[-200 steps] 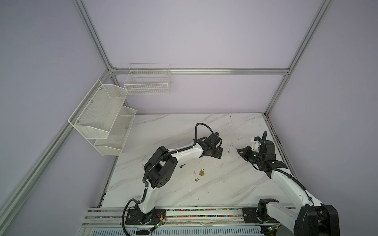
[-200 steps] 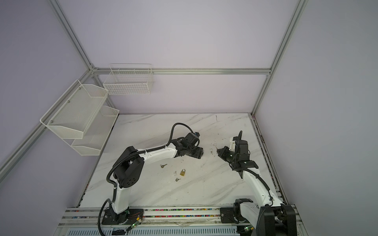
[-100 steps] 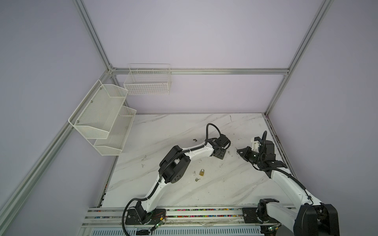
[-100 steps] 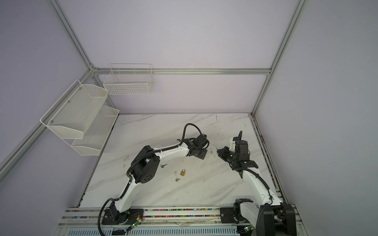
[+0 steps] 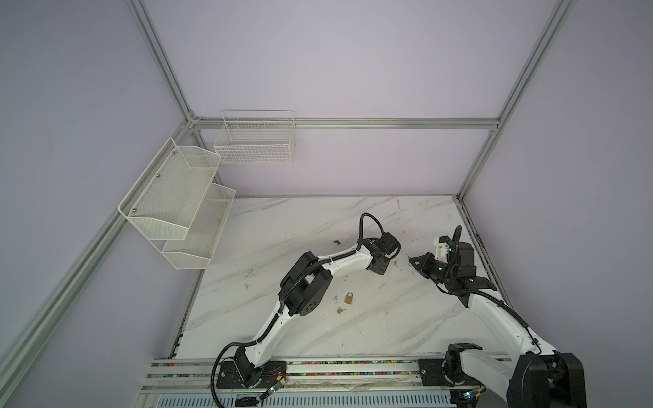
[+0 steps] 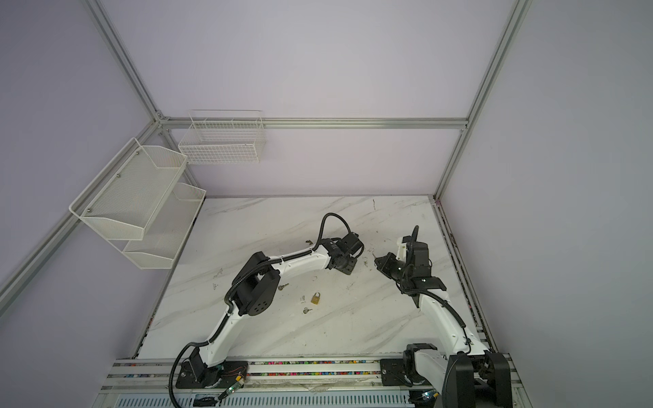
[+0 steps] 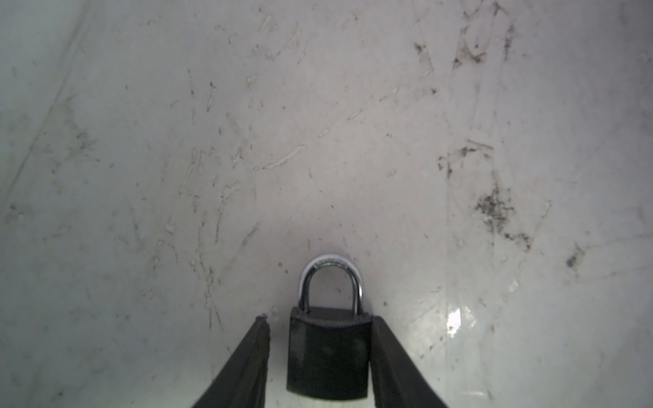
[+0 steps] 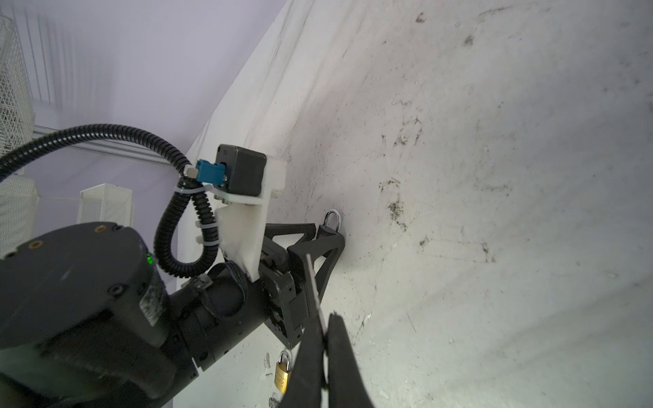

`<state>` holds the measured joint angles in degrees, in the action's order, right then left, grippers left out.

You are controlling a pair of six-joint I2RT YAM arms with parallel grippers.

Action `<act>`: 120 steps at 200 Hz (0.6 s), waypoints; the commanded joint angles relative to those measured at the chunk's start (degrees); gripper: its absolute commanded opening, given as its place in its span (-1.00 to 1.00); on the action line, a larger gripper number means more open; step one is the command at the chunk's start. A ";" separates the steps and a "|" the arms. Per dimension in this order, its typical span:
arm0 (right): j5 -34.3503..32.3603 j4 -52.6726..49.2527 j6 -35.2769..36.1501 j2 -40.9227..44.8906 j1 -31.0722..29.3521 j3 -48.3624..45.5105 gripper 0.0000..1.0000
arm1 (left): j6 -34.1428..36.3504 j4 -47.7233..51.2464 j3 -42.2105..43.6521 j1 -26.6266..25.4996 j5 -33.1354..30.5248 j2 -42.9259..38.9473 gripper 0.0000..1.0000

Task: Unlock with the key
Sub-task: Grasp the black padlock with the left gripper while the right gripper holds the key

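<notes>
Grip: left tool (image 7: 319,318) part-open astride black padlock (image 7: 327,356); right tool (image 8: 327,318) clamped on key (image 8: 313,282)

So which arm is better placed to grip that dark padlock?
Left. The left hand straddles the padlock, one jaw each side; the right hand is shut on a key, apart from it.
</notes>
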<state>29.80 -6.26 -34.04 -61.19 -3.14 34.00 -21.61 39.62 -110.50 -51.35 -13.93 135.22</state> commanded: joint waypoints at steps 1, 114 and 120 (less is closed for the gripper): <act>0.95 -0.11 0.38 -0.58 0.23 1.00 -1.00 | 0.60 2.04 -5.47 -0.19 -0.13 0.19 -0.09; 1.49 -0.47 0.73 0.39 0.26 1.34 -1.00 | -0.73 3.77 -7.71 -0.34 -1.85 3.94 -0.13; 1.61 -0.36 0.73 0.38 0.24 1.42 -1.00 | -0.76 4.12 -8.02 -0.35 -1.80 4.28 -0.14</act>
<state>30.92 -6.26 -33.98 -61.80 -3.14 34.00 -21.93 41.65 -113.93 -51.53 -14.04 137.16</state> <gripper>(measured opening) 0.064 0.438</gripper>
